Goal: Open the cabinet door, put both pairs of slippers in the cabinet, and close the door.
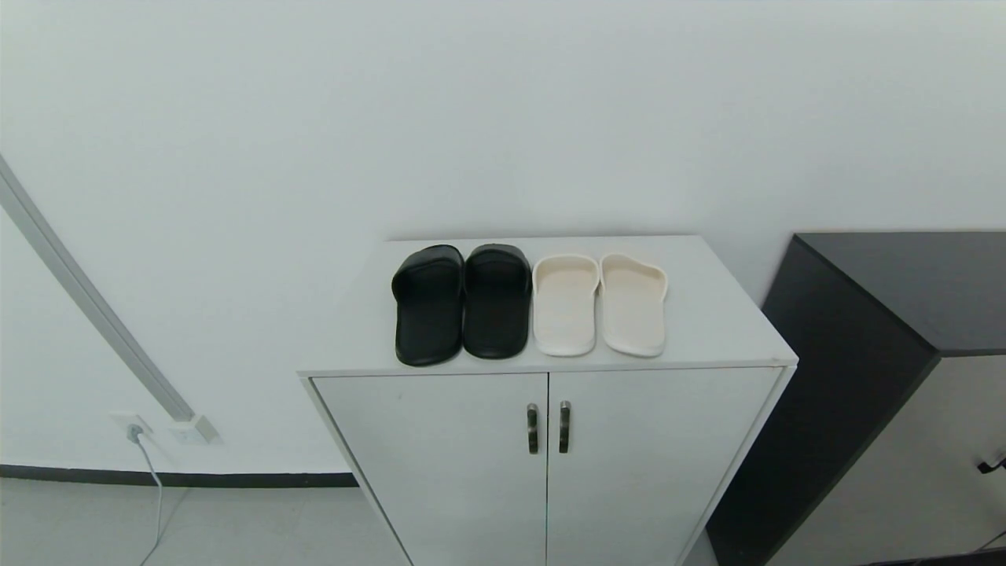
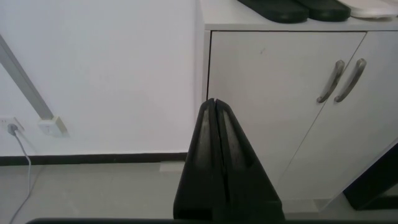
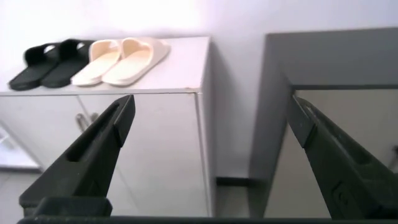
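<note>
A white two-door cabinet (image 1: 440,464) stands against the wall, both doors closed, with two dark handles (image 1: 548,427) at the middle seam. On its top lie a black pair of slippers (image 1: 461,303) and, to their right, a cream pair of slippers (image 1: 600,303). My left gripper (image 2: 215,107) is shut with nothing in it, low in front of the cabinet's left door (image 2: 273,93). My right gripper (image 3: 208,118) is open wide and empty, off the cabinet's right side (image 3: 155,155); the cream slippers (image 3: 121,59) and black slippers (image 3: 50,62) lie beyond it.
A dark cabinet (image 1: 864,369) stands close on the right of the white one. A wall socket with a plugged cable (image 1: 134,432) and a slanted cable duct (image 1: 78,291) are on the wall at left. Open floor (image 1: 157,527) lies left of the cabinet.
</note>
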{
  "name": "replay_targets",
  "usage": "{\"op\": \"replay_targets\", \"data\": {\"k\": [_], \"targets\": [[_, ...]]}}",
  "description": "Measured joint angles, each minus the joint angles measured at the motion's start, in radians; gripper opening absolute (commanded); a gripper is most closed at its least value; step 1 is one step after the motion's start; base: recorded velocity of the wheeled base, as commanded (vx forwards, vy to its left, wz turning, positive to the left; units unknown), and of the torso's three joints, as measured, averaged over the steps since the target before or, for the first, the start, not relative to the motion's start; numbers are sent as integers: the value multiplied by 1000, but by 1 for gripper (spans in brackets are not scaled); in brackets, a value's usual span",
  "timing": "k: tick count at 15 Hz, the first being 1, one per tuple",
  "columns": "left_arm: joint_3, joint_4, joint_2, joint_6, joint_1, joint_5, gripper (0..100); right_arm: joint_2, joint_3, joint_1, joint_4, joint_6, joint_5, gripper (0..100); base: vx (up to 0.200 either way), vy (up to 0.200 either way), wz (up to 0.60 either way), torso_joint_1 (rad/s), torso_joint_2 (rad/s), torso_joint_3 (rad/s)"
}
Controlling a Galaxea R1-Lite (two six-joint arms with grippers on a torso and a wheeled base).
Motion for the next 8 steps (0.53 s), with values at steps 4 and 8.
{"op": "replay_targets", "data": {"k": [4,8], "targets": [[0,0,0,2,0,-5,0,329,-31,140,-208,23,1,100,0,0,0,0,0,0],[0,0,0,1,0,-6,0,594,-89,393,-342,84,-162,100,0,0,0,0,0,0]]}}
